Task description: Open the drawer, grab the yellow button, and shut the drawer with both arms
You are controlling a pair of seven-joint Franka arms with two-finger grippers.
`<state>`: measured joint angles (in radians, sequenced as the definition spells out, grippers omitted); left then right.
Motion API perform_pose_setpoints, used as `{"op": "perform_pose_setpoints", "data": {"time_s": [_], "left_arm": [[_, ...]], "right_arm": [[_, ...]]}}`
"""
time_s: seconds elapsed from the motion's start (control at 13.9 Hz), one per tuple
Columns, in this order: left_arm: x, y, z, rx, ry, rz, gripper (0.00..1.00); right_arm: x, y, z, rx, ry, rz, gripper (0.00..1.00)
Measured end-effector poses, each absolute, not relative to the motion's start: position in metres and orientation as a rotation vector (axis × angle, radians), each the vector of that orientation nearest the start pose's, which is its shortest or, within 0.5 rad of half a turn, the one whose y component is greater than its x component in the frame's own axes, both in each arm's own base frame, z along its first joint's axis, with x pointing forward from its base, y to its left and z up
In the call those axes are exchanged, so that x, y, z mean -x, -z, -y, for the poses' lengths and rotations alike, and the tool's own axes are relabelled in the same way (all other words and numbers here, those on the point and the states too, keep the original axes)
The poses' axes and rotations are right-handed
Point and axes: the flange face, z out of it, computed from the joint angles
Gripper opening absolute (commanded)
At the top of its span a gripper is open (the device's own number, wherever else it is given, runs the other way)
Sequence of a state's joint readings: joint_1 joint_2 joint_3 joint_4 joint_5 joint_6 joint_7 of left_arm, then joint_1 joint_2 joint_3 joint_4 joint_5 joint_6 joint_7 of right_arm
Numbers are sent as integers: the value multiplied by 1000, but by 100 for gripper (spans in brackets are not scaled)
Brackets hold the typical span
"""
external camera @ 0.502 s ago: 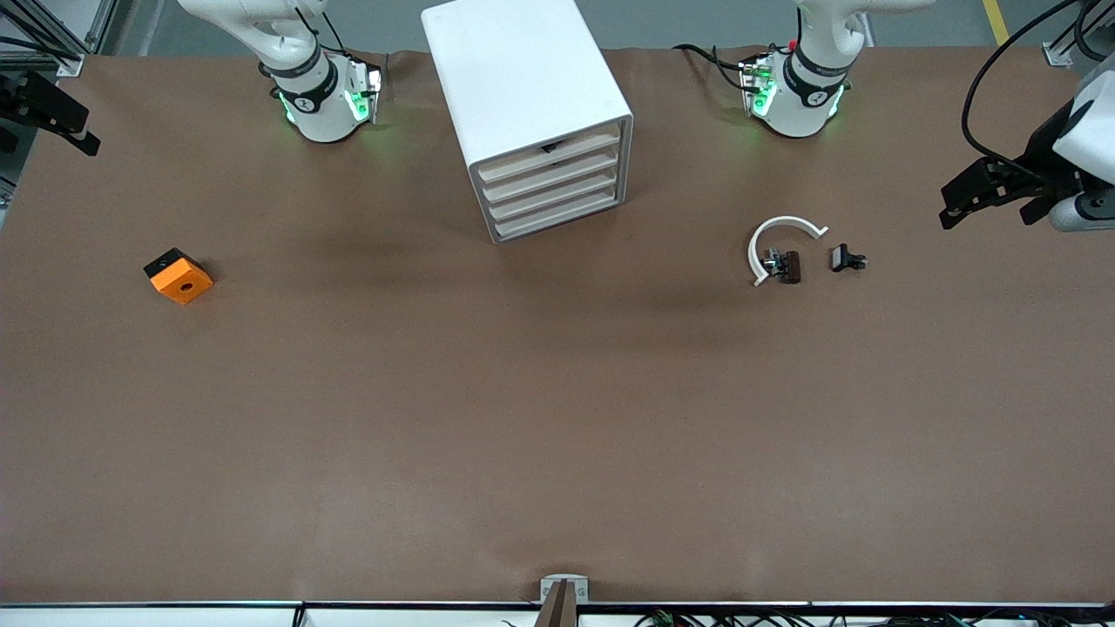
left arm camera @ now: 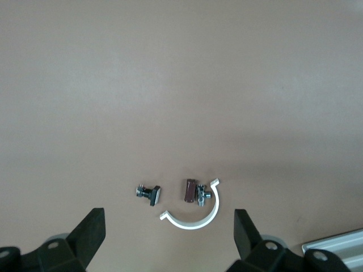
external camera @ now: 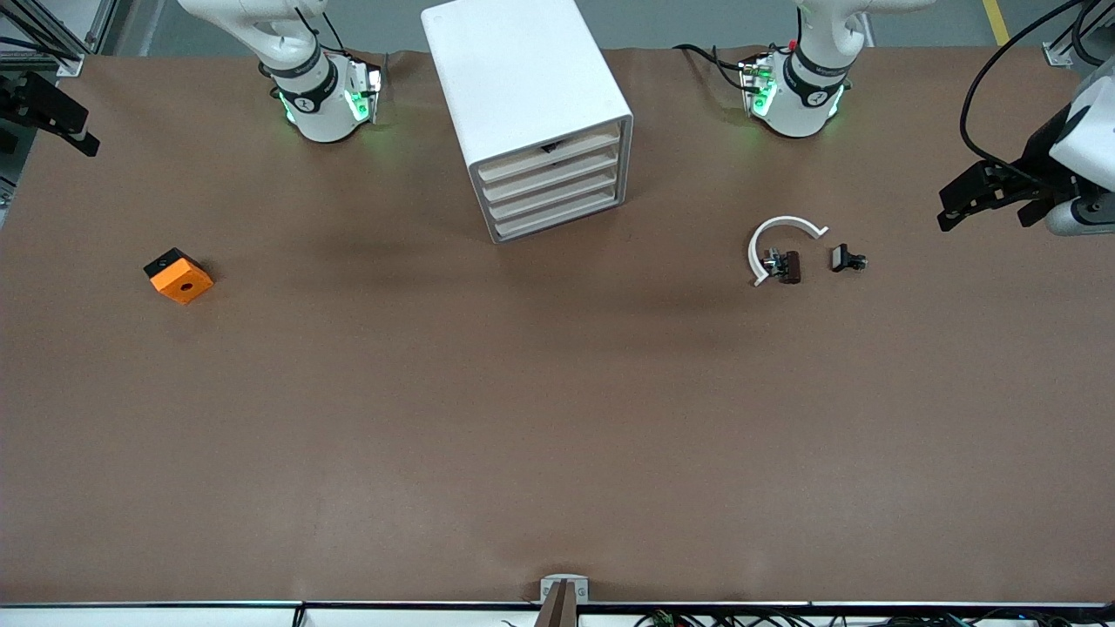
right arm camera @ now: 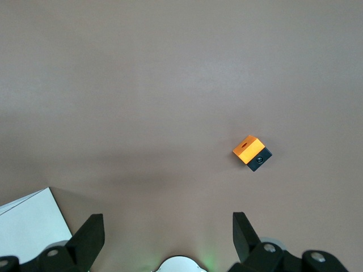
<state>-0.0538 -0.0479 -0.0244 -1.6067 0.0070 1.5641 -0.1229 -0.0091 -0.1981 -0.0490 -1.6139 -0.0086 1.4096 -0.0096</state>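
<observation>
The white cabinet (external camera: 523,78) stands between the two arm bases, and its four cream drawer fronts (external camera: 550,187) sit flush. A small dark spot shows at the top drawer's upper edge. The button is out of view. My left gripper (external camera: 951,212) hangs open and empty over the left arm's end of the table. In the left wrist view (left arm camera: 170,238) its fingers (left arm camera: 93,229) stand wide apart. My right gripper (external camera: 85,141) hangs open and empty over the right arm's end of the table. The right wrist view (right arm camera: 167,238) shows its fingers (right arm camera: 91,235) wide apart.
An orange cube with a hole and a black side (external camera: 179,276) lies toward the right arm's end and also shows in the right wrist view (right arm camera: 251,153). A white curved band (external camera: 775,231) with small black clips (external camera: 847,259) lies toward the left arm's end; they also show in the left wrist view (left arm camera: 193,218).
The left arm's hand has shifted very slightly. Nothing else has moved.
</observation>
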Motion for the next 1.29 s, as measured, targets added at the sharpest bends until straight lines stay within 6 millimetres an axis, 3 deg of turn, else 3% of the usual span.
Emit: {"op": "perform_pose_setpoints", "data": {"time_s": [0.22,0.43,0.72,0.86,1.0,1.29], "left_arm": [[-536,-617,41,3124,-106,70,100],[-549,-567,54,3107,-262,36,100],[-577,-473,131,3058,-407,83,100],[-582,-440,167,3032,-418,185,100],[-581,-423,192,2994,-427,316,100],[-584,-408,238,2889,-399,699,100]], "right_arm": [[-472,-692,31,3139,-9,-77,100],[-472,-693,31,3139,-7,-76,100],[-472,-693,31,3140,-7,-75,100],[-473,-690,30,3140,-16,-72,100],[-482,-676,29,3140,-67,-68,100],[-514,-631,28,3137,-185,-64,100]]}}
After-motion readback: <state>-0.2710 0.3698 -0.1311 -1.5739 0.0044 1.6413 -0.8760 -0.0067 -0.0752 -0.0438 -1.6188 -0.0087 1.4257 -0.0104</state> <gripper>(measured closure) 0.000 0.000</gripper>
